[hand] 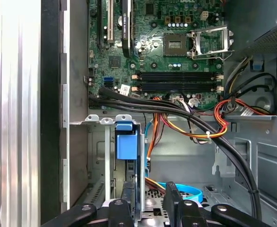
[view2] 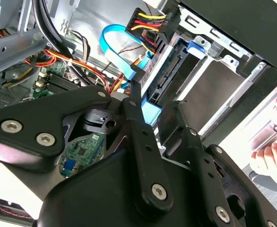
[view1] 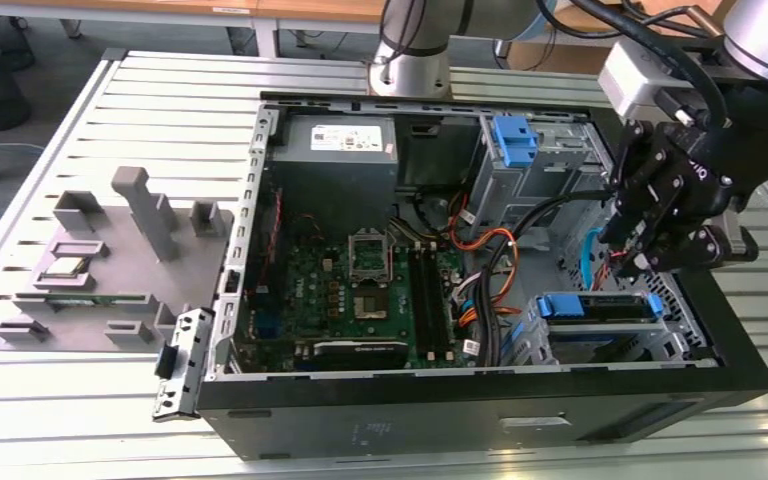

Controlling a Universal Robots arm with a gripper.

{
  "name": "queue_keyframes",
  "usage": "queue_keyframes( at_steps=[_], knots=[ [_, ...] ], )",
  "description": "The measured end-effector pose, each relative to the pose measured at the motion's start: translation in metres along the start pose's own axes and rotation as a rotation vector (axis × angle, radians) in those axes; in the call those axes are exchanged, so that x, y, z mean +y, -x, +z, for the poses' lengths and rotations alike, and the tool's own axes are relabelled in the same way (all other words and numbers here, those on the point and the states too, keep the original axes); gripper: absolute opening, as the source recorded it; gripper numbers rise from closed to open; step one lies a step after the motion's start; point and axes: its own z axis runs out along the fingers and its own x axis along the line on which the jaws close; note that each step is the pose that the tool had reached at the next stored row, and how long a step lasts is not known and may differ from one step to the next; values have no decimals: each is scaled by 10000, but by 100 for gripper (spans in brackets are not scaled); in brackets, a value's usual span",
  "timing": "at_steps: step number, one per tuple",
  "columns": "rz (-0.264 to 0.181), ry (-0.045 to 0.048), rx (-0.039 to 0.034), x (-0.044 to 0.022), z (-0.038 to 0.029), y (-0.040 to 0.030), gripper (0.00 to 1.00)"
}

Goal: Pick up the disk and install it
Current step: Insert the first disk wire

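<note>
Claw [view2: 151, 101] at disk [view2: 164, 71], hand [view2: 271, 153] nearby

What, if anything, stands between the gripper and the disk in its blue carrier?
Nothing visible does. In the first wrist view, the open gripper sits right at the disk, which stands on edge in the drive cage. The black cable bundle passes beyond the cage, on the motherboard side, not between them.

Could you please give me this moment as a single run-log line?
silver metal hard drive in blue plastic carrier: in drive bay of black computer case | gripper: close above it | hold: cannot tell
</note>
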Motion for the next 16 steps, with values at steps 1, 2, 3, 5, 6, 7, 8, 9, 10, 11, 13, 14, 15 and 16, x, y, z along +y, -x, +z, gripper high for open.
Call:
queue_keyframes(
  at_steps=[1,2,3,5,6,7,8,9,10,11,13,14,15,16],
  knots=[
    [0,0,-2,0,0,5,41],
    [0,0,-5,0,0,11,41],
    [0,0,-9,1,1,20,41],
    [-1,0,-16,1,1,40,41],
    [0,0,-18,1,2,49,41],
    [0,0,-17,1,1,53,41],
    [0,0,-17,1,2,53,41],
    [0,0,-17,1,2,53,41],
    [0,0,-17,1,2,53,41],
    [0,0,-18,1,2,55,41],
    [0,0,-19,1,2,58,41],
    [0,0,-20,1,2,59,41],
    [0,1,-20,0,2,59,41],
    [0,0,-20,-2,2,59,41]
  ],
)
